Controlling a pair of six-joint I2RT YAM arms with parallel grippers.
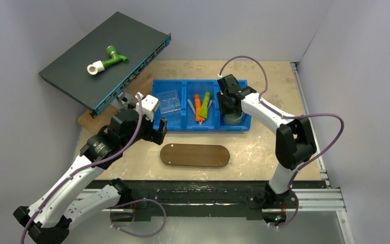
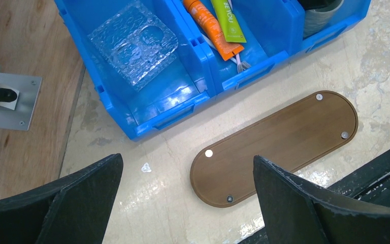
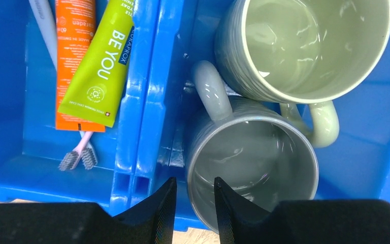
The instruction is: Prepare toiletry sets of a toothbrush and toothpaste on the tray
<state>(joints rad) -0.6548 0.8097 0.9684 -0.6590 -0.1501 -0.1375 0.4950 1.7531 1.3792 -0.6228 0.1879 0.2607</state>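
0/2 sets done: tray [image 1: 195, 155] bare, lime-green tube [image 1: 204, 104], orange tube [image 1: 198, 108] and toothbrushes [image 3: 84, 145] all in blue bin's [image 1: 203, 127] middle bay at tray's 12 o'clock; left gripper [image 2: 187, 168] fingers wide apart at its 10 o'clock, right gripper [image 3: 193, 190] fingers narrow astride grey mug [image 3: 254, 162] rim, can't tell if clamped.

Toothbrushes [image 3: 71, 160] lie partly hidden under the tubes [image 3: 99, 66] (heads and parts of handles show).

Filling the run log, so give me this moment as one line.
left gripper: jaws open, near tray | right gripper: at grey mug rim, grip unclear | tubes, toothbrushes: middle compartment of bin | tray: bare
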